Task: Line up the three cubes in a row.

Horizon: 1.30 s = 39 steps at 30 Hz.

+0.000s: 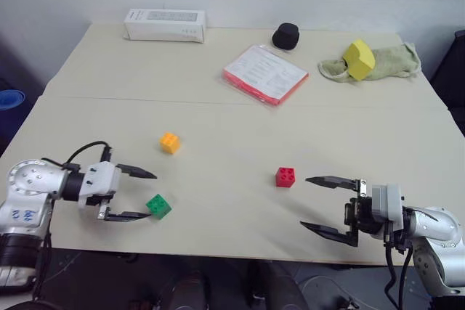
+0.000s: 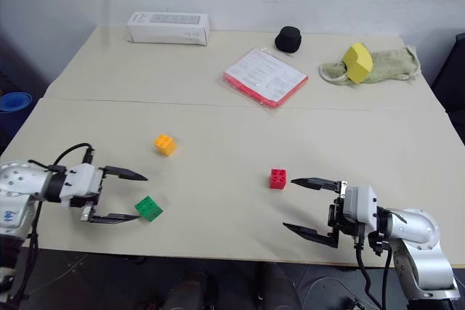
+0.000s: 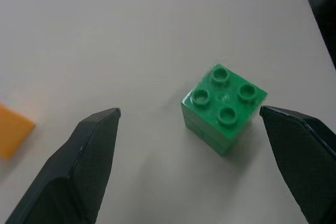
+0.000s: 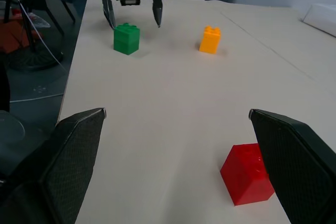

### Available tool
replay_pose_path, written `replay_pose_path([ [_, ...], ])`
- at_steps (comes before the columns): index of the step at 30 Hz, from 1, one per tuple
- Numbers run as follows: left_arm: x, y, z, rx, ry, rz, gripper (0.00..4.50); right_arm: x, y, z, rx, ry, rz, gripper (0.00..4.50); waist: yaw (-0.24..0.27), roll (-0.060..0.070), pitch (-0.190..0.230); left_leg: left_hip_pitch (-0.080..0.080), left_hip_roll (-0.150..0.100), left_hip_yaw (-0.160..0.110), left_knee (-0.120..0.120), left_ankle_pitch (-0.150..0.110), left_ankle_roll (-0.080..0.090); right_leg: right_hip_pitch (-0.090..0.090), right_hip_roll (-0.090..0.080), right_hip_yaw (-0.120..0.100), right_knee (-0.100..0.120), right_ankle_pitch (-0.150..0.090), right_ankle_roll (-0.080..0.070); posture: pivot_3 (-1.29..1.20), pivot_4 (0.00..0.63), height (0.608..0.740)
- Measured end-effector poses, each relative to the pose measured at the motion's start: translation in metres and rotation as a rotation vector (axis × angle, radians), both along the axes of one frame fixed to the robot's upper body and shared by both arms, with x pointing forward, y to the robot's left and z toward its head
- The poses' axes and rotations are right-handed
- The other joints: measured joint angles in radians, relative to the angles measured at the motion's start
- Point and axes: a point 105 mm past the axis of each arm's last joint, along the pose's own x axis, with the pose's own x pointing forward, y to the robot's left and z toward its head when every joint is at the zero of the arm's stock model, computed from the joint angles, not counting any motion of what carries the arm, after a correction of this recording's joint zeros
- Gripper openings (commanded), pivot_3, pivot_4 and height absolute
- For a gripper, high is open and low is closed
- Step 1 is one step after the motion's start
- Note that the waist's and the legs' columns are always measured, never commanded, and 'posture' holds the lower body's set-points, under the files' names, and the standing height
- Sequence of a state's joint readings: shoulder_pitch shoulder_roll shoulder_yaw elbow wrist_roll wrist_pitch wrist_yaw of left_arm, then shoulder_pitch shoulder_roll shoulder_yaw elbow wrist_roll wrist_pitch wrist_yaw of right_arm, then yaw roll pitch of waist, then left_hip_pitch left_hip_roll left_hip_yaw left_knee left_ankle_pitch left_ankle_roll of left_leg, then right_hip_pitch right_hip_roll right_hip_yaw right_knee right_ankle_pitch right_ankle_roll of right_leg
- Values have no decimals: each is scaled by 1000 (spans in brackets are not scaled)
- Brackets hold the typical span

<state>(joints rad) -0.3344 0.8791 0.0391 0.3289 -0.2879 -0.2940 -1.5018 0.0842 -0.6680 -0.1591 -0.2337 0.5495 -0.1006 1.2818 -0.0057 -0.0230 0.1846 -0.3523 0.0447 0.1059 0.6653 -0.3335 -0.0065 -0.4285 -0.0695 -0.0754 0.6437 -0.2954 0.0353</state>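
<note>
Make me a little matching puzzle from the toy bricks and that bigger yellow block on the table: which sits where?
Things:
1. green cube
2. red cube
3. orange-yellow cube
4. yellow block

Places:
A. on the green cloth at the table's far side
B. close to the open right gripper
C. alone on bare table, away from both grippers
D. next to the near finger of the open left gripper

Pairs: 1-D, 2-B, 3-C, 4-A

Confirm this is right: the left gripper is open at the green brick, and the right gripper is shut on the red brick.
Not quite. The right gripper is open beside the red brick, not shut on it, as the left eye view shows. The left gripper is open at the green brick.
</note>
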Motion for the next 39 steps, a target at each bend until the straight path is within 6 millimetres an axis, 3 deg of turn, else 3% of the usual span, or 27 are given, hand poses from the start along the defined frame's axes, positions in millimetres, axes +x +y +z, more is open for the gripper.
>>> replay_pose_path([
  [6,-3,-11,-20,81,48,-112,4500,-1,2,0,-5,13,5,4485,3,0,0,0,1,0,1,0,1,0,2,1,0,0,0,0,150,740],
  [9,0,-16,-18,64,44,-133,4500,-2,2,-3,-13,20,-3,4485,4,0,0,0,1,0,1,0,1,0,2,0,0,0,0,0,150,740],
  [13,3,-25,-15,39,36,-157,3599,-7,0,-11,-21,47,-25,4500,5,0,0,0,1,0,2,0,0,0,2,0,0,0,0,0,150,740],
  [17,-1,-19,-19,95,77,-157,2410,-12,-1,-15,-22,67,-35,4500,0,0,0,0,3,0,2,0,0,0,4,1,1,0,0,0,150,740],
  [20,2,-26,-9,120,80,-174,1501,-11,-1,-16,-28,51,-46,4500,4,0,0,0,2,0,2,0,0,0,5,2,1,0,0,0,150,740],
  [23,-1,-51,0,63,130,-202,1499,-9,-1,-14,-16,35,-68,4500,7,0,0,0,2,0,2,1,-1,1,5,2,0,0,0,0,150,740],
  [27,6,-103,14,-30,159,-191,1499,-6,-10,-11,-9,16,-138,4500,13,0,0,-1,2,-1,4,2,-3,1,6,3,0,0,1,0,150,740],
  [32,25,-144,4,3,124,-96,1499,1,-29,-3,-10,-19,-238,4500,4,0,0,1,2,2,3,3,-5,1,8,7,1,1,1,0,150,740],
  [36,41,-157,-6,41,113,-40,1499,7,-32,2,-2,-45,-260,4500,2,0,0,1,2,2,3,4,-6,0,9,9,2,1,1,0,150,740],
  [39,54,-166,-3,23,95,2,1499,9,-30,4,2,-53,-256,4500,6,0,0,1,2,2,3,4,-6,0,9,8,1,1,1,0,150,740],
])
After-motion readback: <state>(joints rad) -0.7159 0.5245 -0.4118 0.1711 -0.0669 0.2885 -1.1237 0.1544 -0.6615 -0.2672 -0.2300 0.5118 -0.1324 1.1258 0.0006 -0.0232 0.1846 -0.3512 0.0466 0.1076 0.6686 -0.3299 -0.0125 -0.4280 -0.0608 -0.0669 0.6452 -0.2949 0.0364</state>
